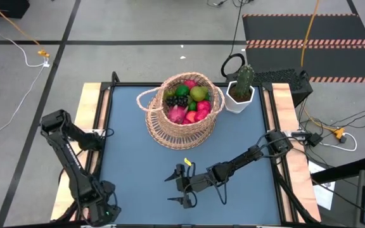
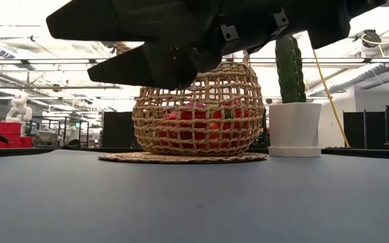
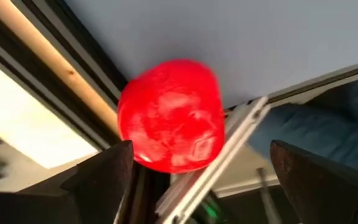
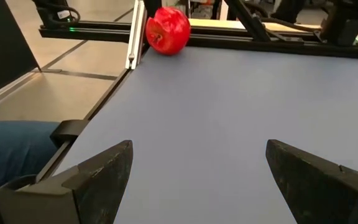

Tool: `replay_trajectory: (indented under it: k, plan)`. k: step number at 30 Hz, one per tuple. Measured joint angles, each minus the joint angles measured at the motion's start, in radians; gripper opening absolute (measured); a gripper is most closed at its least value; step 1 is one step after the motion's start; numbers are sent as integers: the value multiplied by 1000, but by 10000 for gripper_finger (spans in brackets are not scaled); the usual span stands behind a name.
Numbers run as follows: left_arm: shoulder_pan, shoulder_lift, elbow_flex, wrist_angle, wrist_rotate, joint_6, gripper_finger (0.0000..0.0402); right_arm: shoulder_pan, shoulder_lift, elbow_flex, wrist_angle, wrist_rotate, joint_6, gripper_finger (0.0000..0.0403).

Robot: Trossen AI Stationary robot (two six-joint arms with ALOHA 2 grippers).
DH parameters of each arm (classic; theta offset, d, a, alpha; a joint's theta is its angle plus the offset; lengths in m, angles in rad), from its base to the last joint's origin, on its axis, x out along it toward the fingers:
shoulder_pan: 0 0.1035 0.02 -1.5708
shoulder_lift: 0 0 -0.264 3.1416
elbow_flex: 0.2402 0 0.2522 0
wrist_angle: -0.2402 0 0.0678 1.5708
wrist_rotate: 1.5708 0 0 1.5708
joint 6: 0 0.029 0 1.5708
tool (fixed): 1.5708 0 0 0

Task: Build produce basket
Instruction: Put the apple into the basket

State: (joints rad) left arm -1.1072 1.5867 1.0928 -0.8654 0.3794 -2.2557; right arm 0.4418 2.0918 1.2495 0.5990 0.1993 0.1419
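Observation:
The wicker basket point(image 1: 182, 113) stands on a round woven mat at the table's far middle, holding several produce pieces: red, pink, green and dark grapes point(image 1: 180, 100). One red apple point(image 4: 168, 30) lies on the table at its near left corner, against the metal edge rail. My left gripper point(image 3: 204, 186) is open and hovers above the apple point(image 3: 171, 115) without touching it; in the high view the left arm point(image 1: 100, 202) hides the apple. My right gripper point(image 1: 170, 189) is open and holds nothing, nearly level above the table's near middle, pointing toward the left edge.
A potted cactus in a white pot point(image 1: 241, 92) stands right of the basket at the far right. The blue table top between basket and near edge lies bare point(image 4: 229, 99). Blue cloth point(image 4: 11, 149) shows just beyond the table's edge rail.

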Motion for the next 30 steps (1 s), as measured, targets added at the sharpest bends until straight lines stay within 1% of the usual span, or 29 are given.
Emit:
replay_trajectory:
  k: [4,7,13,18,23,26,29,30]
  plan:
    - [2,62,0,-7,99,63,378,0,0,0,-10,0,2,364]
    - [12,90,0,-2,138,73,378,0,0,0,-12,0,4,364]
    - [24,118,-2,-4,142,105,379,0,0,0,-4,0,32,364]
    - [49,137,-6,-10,180,119,379,0,0,0,35,2,57,364]
    - [78,142,-8,-31,162,124,379,-2,0,0,55,4,59,364]
    - [91,144,-10,-18,156,130,379,-2,0,0,58,4,57,364]
    - [98,144,-10,12,188,117,379,-2,0,0,66,5,57,364]
    - [99,144,-9,36,171,99,379,-2,0,0,70,6,57,364]
